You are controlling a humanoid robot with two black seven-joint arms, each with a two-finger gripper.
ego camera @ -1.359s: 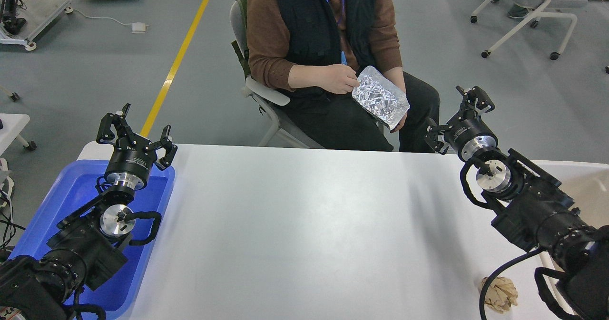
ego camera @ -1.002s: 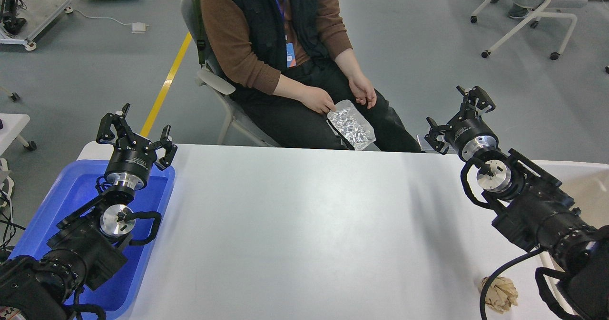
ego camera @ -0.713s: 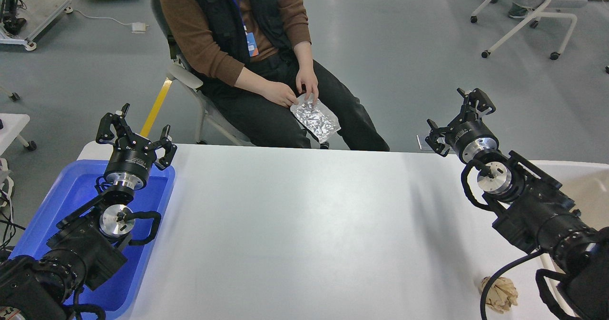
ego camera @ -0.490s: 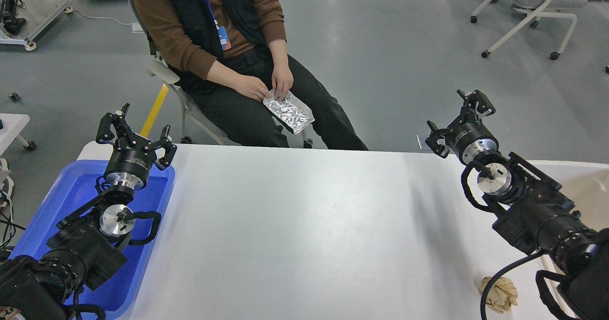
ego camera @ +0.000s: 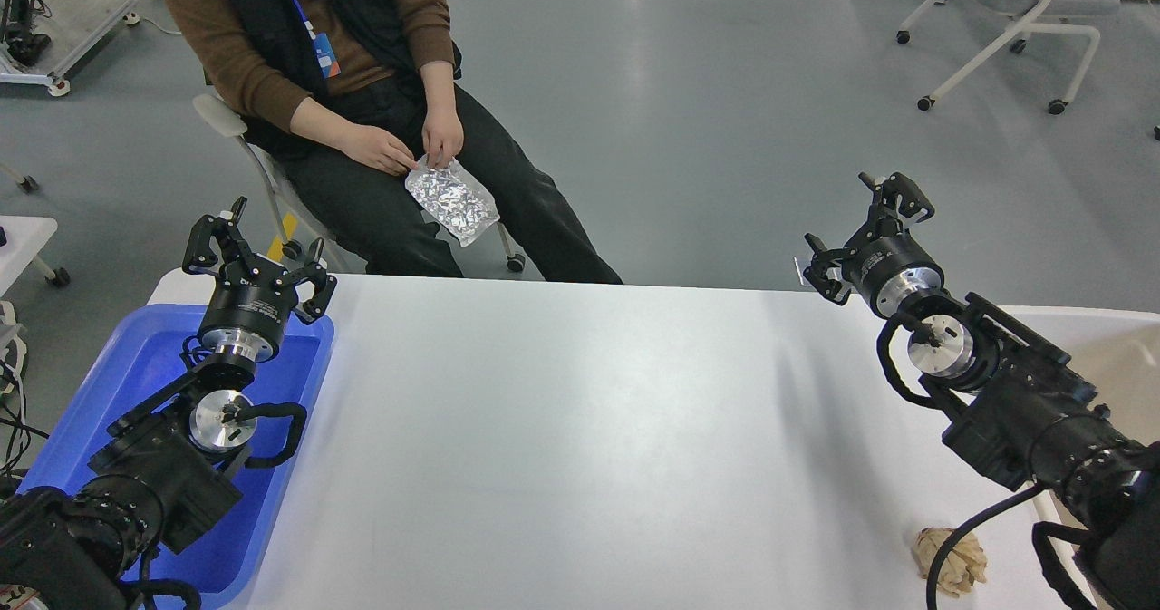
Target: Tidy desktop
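The white desktop (ego camera: 580,429) fills the middle of the head view. A crumpled beige paper ball (ego camera: 949,559) lies on it near the front right, just beside my right arm's cable. My left gripper (ego camera: 256,258) is open and empty, raised over the far end of the blue tray (ego camera: 136,365). My right gripper (ego camera: 859,234) is open and empty, held above the desktop's far right corner.
A beige white-rimmed bin (ego camera: 1115,356) stands at the right, partly hidden by my right arm. A seated person (ego camera: 362,93) beyond the far edge holds a crinkled silver foil bag (ego camera: 451,200). A rolling chair (ego camera: 1006,21) stands far right.
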